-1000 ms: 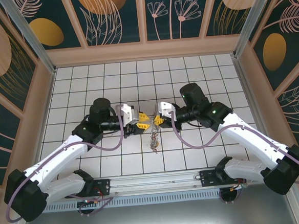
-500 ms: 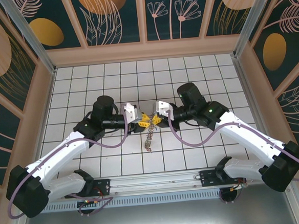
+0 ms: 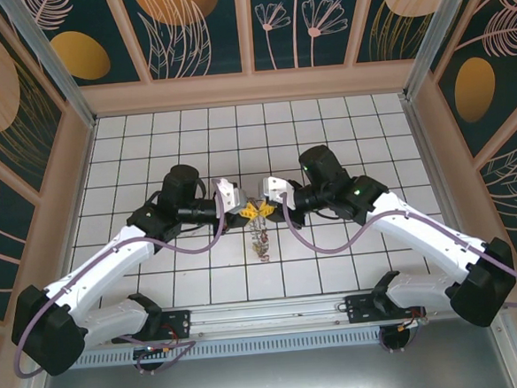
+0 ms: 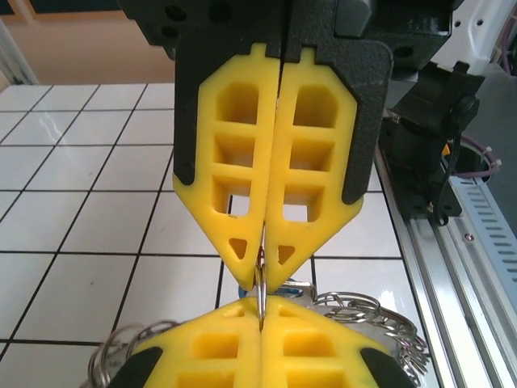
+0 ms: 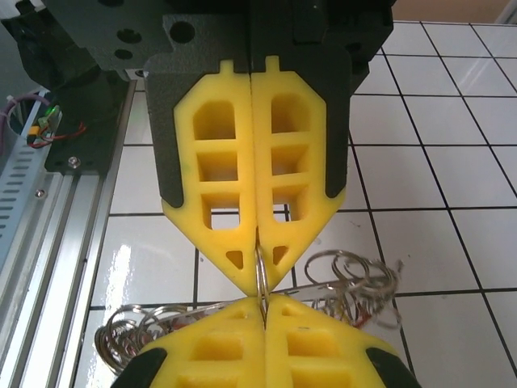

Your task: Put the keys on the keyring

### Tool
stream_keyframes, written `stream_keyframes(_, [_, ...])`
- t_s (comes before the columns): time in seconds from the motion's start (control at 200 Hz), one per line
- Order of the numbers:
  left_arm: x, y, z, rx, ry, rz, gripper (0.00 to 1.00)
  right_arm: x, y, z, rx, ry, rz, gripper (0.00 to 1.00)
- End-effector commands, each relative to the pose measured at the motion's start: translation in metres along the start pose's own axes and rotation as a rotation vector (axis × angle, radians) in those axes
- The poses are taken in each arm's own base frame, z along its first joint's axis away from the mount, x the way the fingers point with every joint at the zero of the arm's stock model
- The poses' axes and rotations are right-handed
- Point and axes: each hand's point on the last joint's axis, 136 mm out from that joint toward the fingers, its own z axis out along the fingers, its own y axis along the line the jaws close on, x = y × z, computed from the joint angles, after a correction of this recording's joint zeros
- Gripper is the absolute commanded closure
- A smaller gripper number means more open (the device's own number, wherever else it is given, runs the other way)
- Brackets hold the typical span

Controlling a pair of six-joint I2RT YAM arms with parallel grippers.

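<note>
Presently, above the middle of the white tiled surface (image 3: 149, 157): left end effector (image 3: 253, 211) and right end effector (image 3: 264, 210), each with yellow latticed plastic fingers on a black mount, set tip to tip.

Left end effector (image 4: 260, 314): fully closed, no gap between the fingers; pinches at its very tips a thin strand of the round grey metal keyring (image 4: 260, 284).

Right end effector (image 5: 262, 311): likewise closed flat; grips the same strand from the opposite side, with only a short bare length of wire between the two grasps.

Keyring: held in the air between both tips, edge-on to both wrist cameras, hence seen as a single wire. Carries a tangled bunch of small silvery wire loops (image 5: 347, 279), spilling to either side of the fingers and trailing towards the arm bases in the top view. Contact with the surface: cannot tell.

Small metal keys: blades and coloured heads not made out within the bunch; number on the ring not countable.

Step in hand, by judgement: two-sided hold on the ring, probably for working a loop round its coil. Next move likely calls for the right fingers to open and close again under an unbroken left pinch. Risk: thin wire, tip-only grip, prone to slip or spring free.
</note>
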Motion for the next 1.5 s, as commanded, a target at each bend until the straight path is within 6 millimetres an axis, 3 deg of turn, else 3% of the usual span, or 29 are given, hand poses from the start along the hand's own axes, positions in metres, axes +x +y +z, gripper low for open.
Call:
stream_keyframes(0.0, [-0.036, -0.017, -0.01, 0.057, -0.158, 0.077, 1.0, -0.025, 0.0, -0.016, 0.037, -0.109, -0.039, 0.88])
stream_keyframes(0.27, [-0.043, -0.023, -0.01, 0.087, -0.22, 0.106, 1.0, -0.02, 0.012, -0.023, 0.026, -0.13, -0.026, 0.83])
stream_keyframes(0.531, [-0.044, -0.024, -0.01, 0.096, -0.238, 0.129, 1.0, -0.013, 0.011, -0.02, 0.033, -0.112, -0.014, 0.78])
stream_keyframes(0.691, [-0.043, -0.026, -0.01, 0.105, -0.24, 0.136, 1.0, -0.012, 0.013, -0.03, 0.032, -0.137, -0.01, 0.77])
stream_keyframes(0.786, [-0.043, -0.03, -0.011, 0.123, -0.242, 0.147, 1.0, -0.006, 0.017, -0.033, 0.032, -0.134, -0.018, 0.7])
stream_keyframes(0.886, [-0.042, -0.035, -0.012, 0.151, -0.244, 0.169, 1.0, 0.001, 0.022, -0.031, 0.023, -0.133, -0.016, 0.56])
stream_keyframes(1.136, [-0.045, -0.036, -0.012, 0.161, -0.255, 0.171, 1.0, 0.001, 0.029, -0.021, 0.008, -0.192, 0.007, 0.6])
stream_keyframes(1.497, [-0.045, -0.031, -0.01, 0.143, -0.259, 0.148, 1.0, -0.002, 0.032, -0.004, 0.028, -0.251, 0.033, 0.57])
